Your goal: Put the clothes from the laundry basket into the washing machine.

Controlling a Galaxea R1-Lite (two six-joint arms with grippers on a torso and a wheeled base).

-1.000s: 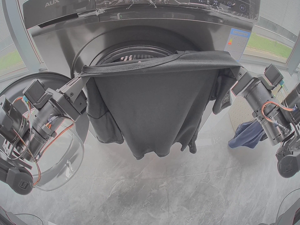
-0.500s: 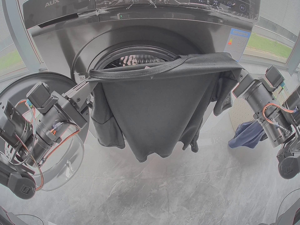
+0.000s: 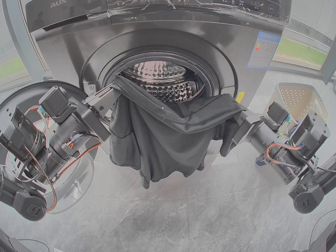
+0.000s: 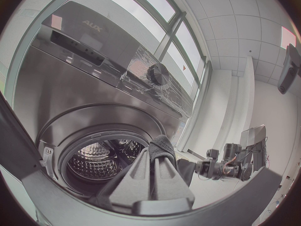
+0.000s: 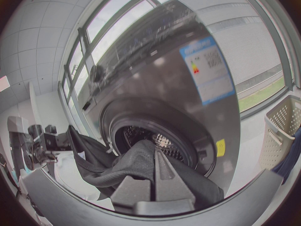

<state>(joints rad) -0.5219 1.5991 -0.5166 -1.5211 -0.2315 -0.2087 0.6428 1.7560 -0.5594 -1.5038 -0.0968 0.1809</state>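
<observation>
A black shirt [image 3: 164, 137] hangs between my two grippers in front of the washing machine [image 3: 157, 28], its top edge sagging across the lower part of the open drum [image 3: 162, 79]. My left gripper [image 3: 115, 86] is shut on one shoulder at the drum's left rim; the cloth bunches over its fingertips [image 4: 155, 154]. My right gripper [image 3: 238, 118] is shut on the other shoulder, lower and right of the opening, with black shirt cloth [image 5: 138, 164] draped over it. The laundry basket [image 3: 301, 100] stands at the right with a blue garment [image 5: 293, 157] hanging over its rim.
The machine's round door [image 3: 42, 151] is swung open on the left, behind my left arm. Grey tiled floor [image 3: 175, 214] lies in front of the machine. Windows run behind and beside the washer.
Both grippers have come closer together toward the drum, the right one lower too. The shirt's top edge, taut before, now sags, and the drum shows above it.
</observation>
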